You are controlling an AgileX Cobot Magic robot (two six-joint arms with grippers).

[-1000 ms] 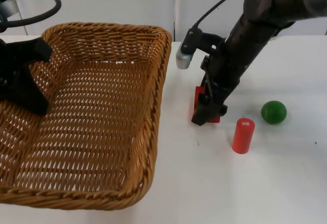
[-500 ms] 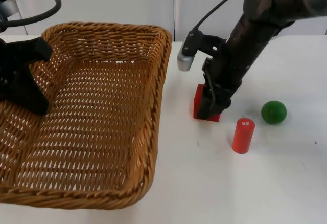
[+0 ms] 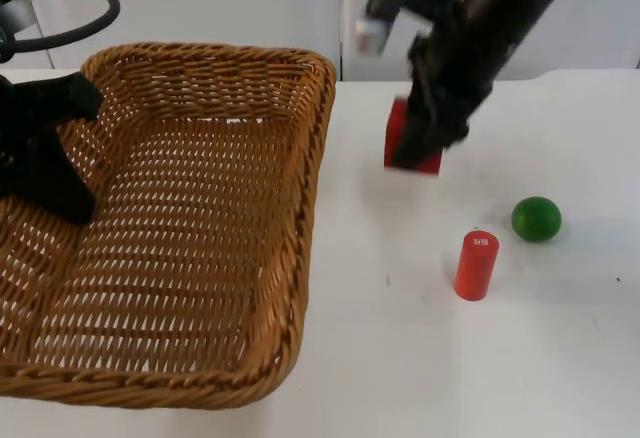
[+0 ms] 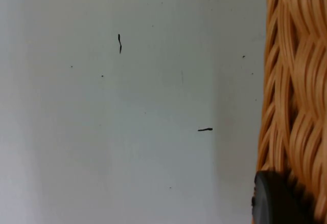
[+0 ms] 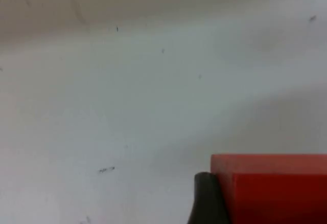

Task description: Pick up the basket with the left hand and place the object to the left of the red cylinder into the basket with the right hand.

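Nearest lies the near rim of the wicker basket (image 3: 180, 258), which is carried at the left side of the bench (image 3: 560, 358), its open mouth turned upward so that an object can be dropped in from above. Right of the basket and well apart from it, the red cylinder (image 3: 476, 265) stands upright on the bench; just beyond it to the right rests a green ball (image 3: 536, 219), apart from the cylinder. Neither belongs to the transfer, so both are left where they stand.

Farther back at the left, the left hand (image 3: 45, 153) is seen at the basket's left wall; in the left wrist view a black fingertip (image 4: 276, 198) lies against the woven rim (image 4: 296, 91), with the bench surface well below, so the basket is judged to be held clear of the bench by this hand closed on its edge.

Farthest, the right hand (image 3: 420, 143) is closed on the red block (image 3: 410, 138), which is the object required by the task. In the right wrist view the block (image 5: 276, 188) is pressed beside a fingertip (image 5: 207, 198), above the bench. The block is judged to be raised so that the basket's right wall can be cleared on the leftward carry.
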